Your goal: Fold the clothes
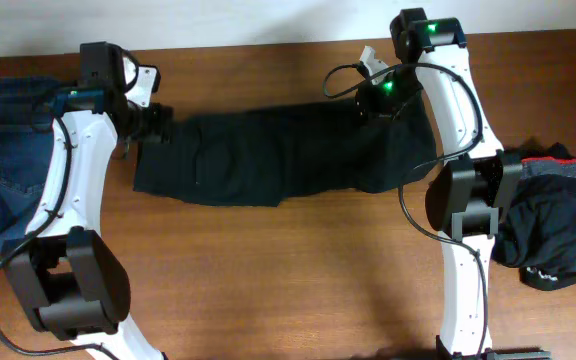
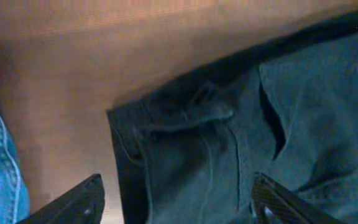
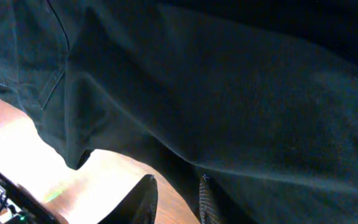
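The blue jeans run off the left edge of the overhead, and the dark pile of clothes on the right gets clipped too. Left wrist view is soft — only the left jaws' fingertips poke in at the bottom. The right jaws are cut off low as well, and it's too dark to say if the black trousers are pinched between them.

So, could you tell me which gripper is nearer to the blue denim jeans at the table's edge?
Left. The left gripper is over the black trousers' waistband end, beside the jeans; the right gripper is at the trousers' opposite end.
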